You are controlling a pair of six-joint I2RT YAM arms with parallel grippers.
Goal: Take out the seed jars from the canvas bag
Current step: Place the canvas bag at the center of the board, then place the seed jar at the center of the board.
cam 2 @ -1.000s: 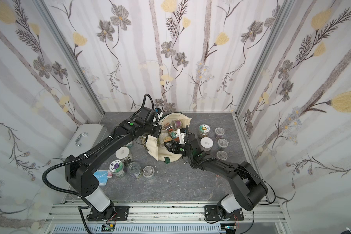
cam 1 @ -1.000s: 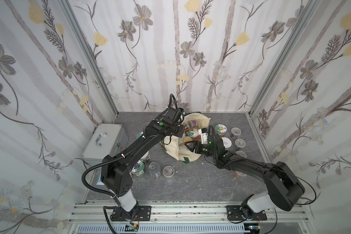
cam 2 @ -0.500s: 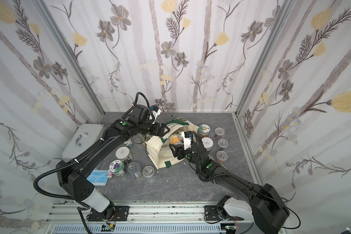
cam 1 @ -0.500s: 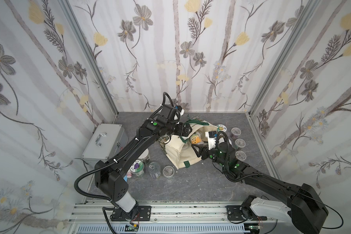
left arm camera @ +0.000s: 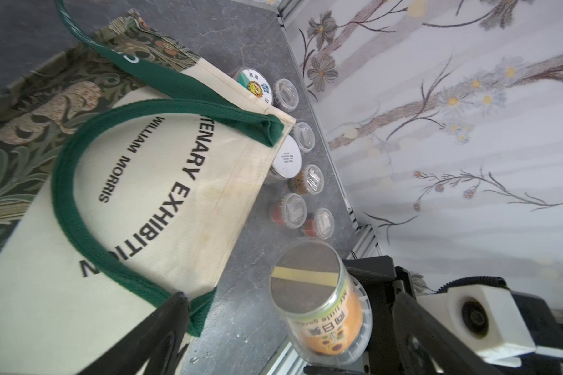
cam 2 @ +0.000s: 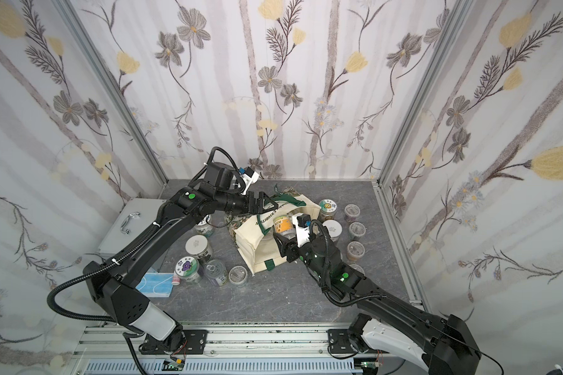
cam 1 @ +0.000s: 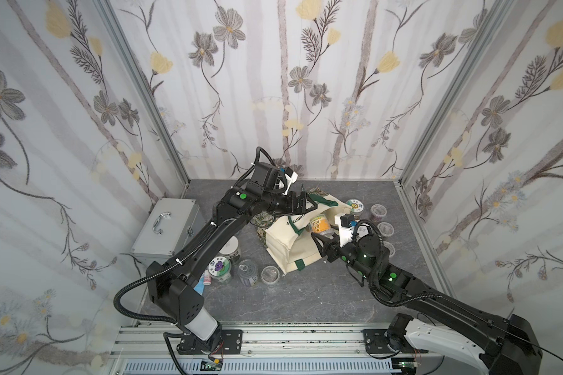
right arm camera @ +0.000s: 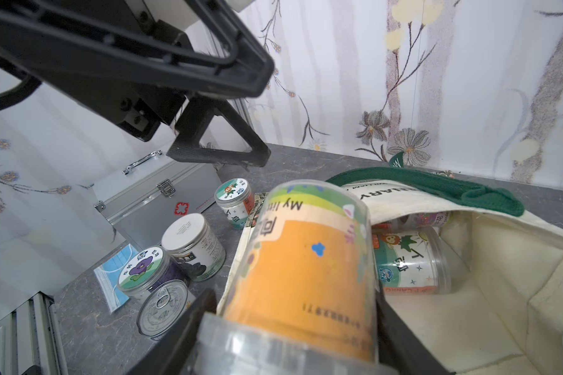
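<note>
The canvas bag [cam 1: 283, 246] [cam 2: 257, 242] lies on its side mid-table, mouth toward my right arm. My right gripper [cam 1: 321, 239] [cam 2: 285, 242] [right arm camera: 293, 324] is shut on an orange-labelled seed jar [cam 1: 319, 225] [cam 2: 282, 224] [right arm camera: 306, 269] [left arm camera: 319, 292], held near its lid just outside the bag's mouth. Three more seed jars [right arm camera: 410, 263] lie inside the bag [right arm camera: 485, 324]. My left gripper [cam 1: 306, 203] [cam 2: 268, 203] is open above the bag's green handle [left arm camera: 78, 227]; its fingers [left arm camera: 166, 324] hold nothing.
Several seed jars [cam 2: 355, 229] stand in rows right of the bag. Others [cam 2: 199, 246] and a pull-tab can [cam 2: 216, 271] stand to its left. A silver case [cam 1: 166, 227], a blue face mask [cam 2: 155, 285] and a pink-capped bottle [cam 2: 175, 280] sit at the left.
My left gripper has opened and drawn back from the bag's mouth, and the bag has slumped flatter. My right gripper has pulled the orange jar back out of the bag.
</note>
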